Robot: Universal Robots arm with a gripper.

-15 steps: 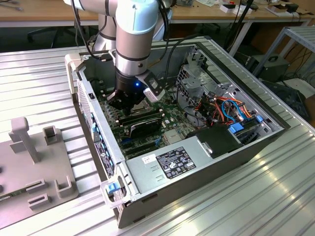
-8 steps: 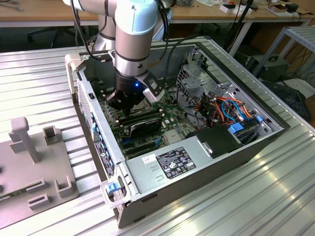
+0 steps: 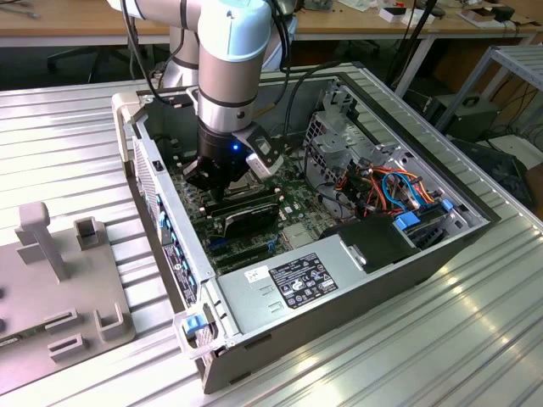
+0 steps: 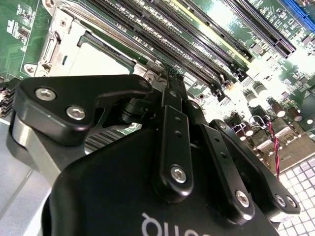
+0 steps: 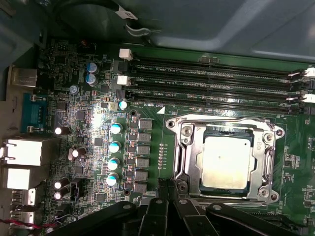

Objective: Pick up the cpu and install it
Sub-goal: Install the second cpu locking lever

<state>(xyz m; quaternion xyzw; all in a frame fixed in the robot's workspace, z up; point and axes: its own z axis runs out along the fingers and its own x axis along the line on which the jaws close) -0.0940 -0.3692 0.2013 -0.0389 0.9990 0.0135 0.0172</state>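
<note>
CPU [image 5: 228, 163], a dull silver-grey square, lies flat inside the metal-framed socket [image 5: 224, 161] on the green motherboard [image 5: 98, 147], with the frame's bars running along its edges in the first wrist view. The gripper [image 5: 170, 189] hangs just beside the socket's near edge; its black linkage arms converge to a narrow point there, the fingertips drawn together with nothing seen between them, and they are not touching the chip's top. In the second wrist view the same black linkage [image 4: 172, 142] covers much of the foreground, with a pale corner of the chip [image 4: 98, 61] in the socket just beyond its tips.

Outward from the socket, long black memory slots [image 5: 216, 81] run parallel on its far side, and a row of small blue-topped capacitors [image 5: 114, 152] stands beside it on its left in the first wrist view. In the exterior view the arm [image 3: 229, 59] reaches down into the open computer case [image 3: 339, 288], which lies on its side on a ribbed metal table [image 3: 475, 339]. A grey fixture plate [image 3: 59, 280] sits on the table well apart from the case, toward the exterior view's left.
</note>
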